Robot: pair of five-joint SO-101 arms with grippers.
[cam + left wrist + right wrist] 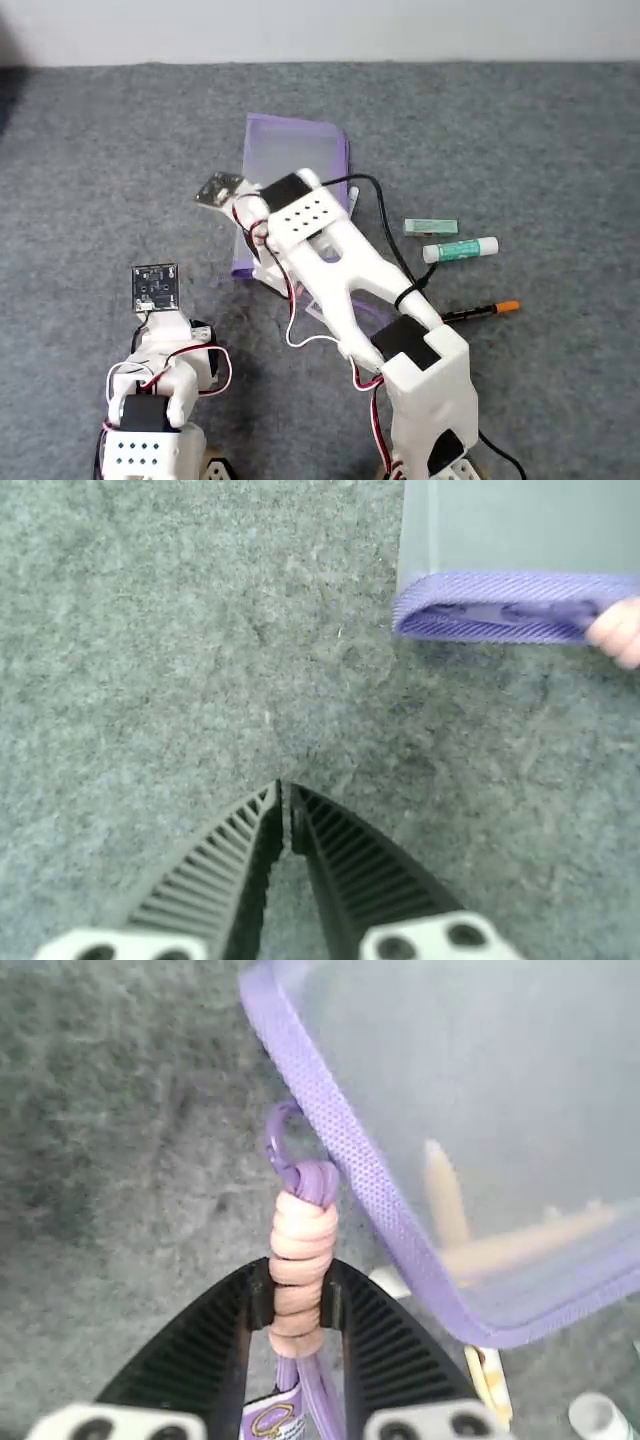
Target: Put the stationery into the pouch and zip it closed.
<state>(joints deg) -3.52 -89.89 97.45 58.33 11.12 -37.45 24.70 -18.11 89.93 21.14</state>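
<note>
Desk (80, 180) has a grey felt-like top, so things should grip it rather than skate. Left hand (285, 790) sits low over bare felt with its fingers closed together and holding nothing, near the pouch's short edge but apart from it.

Pouch (295, 150) lies flat mid-desk, partly under the right arm. It has clear plastic walls and woven purple trim. It looks light and floppy, so I'd expect it to drag or buckle if tugged from one end and to need pinning at the far corner. Pale stick shapes show through the wall in the right wrist view, but I can't tell what they are. I can't tell how far the zip runs either.

Right hand (297, 1275) is clamped across the peach coiled pull (300, 1230), which is knotted to a purple loop (283, 1140) at the trim. The coil looks soft and rubbery, so it's a good hold, though it may stretch before the slider moves.

Right of the pouch and well apart from it, three items lie loose on the desk:
- The green block (431, 227) is flat and rigid and is best pinched by its long sides.
- The glue stick (460, 250) is round and light and likely to roll, so grab it mid-barrel.
- The pen (480, 311) with the orange tip is thin and lies just beside the right arm's base, so take it across the shaft.
</note>
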